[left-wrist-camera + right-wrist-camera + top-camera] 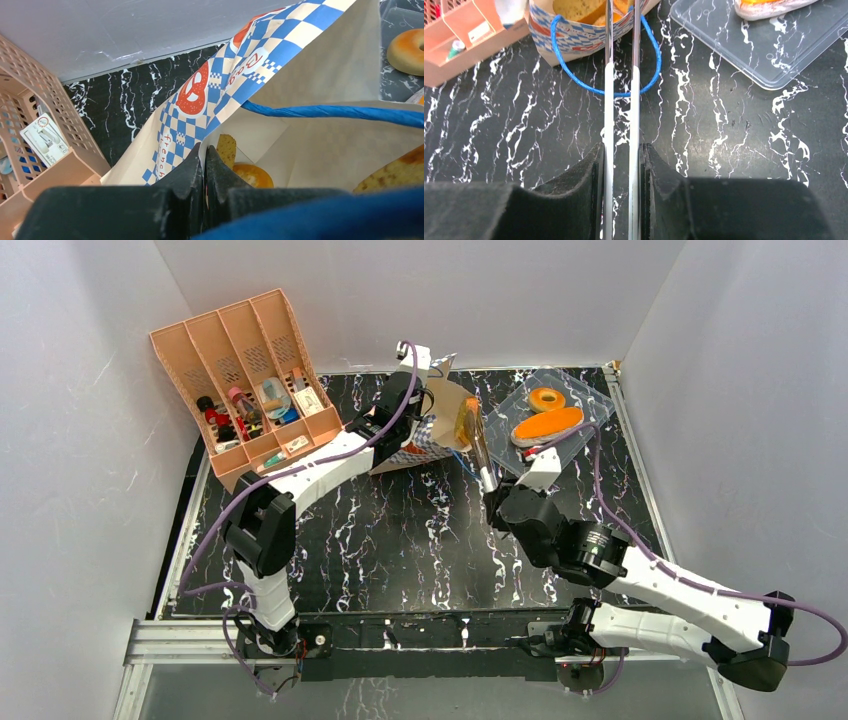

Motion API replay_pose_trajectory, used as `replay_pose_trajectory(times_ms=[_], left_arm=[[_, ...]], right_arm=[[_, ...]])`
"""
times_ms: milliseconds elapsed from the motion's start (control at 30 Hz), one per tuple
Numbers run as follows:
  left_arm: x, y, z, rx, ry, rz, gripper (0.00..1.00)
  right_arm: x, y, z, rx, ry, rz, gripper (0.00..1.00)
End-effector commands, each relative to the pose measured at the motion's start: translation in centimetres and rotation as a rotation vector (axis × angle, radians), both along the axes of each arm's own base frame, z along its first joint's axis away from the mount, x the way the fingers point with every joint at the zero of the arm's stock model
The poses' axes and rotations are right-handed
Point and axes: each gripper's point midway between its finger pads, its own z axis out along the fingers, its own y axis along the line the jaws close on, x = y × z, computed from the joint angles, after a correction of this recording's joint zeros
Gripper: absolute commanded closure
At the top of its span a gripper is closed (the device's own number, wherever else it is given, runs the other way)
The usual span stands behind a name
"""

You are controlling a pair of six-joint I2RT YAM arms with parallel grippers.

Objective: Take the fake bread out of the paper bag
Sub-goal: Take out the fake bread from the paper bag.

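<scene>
The paper bag (445, 405) lies on its side at the back middle, its mouth facing right. My left gripper (425, 410) is shut on its rim; in the left wrist view the fingertips (205, 152) pinch the paper edge. Inside the bag (320, 75) I see a toast slice (226, 149), a round orange-topped bun (253, 175) and another brown piece (395, 172). My right gripper (492, 485) is shut on metal tongs (478, 445), whose tips reach into the bag mouth (621, 10) by a brown bread (466, 420). The bagel (547, 398) and the long loaf (547, 425) lie on the clear tray (590, 390).
The orange slotted organiser (240, 380) stands tilted at the back left, close to the bag. The bag's blue cord handle (574, 75) loops onto the black marbled table (400, 530). White walls close in the left, back and right sides.
</scene>
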Motion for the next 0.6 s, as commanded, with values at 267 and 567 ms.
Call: replay_pose_trajectory(times_ms=[267,567], left_arm=[[-0.7,0.7,-3.0,0.025,0.089,-0.023,1.00],[-0.4,0.4,-2.2,0.030,0.081,-0.037,1.00]], right_arm=[[2.5,0.5,10.7,0.208,-0.198,-0.118,1.00],[2.6,-1.1,16.4,0.274,-0.293,-0.162,1.00]])
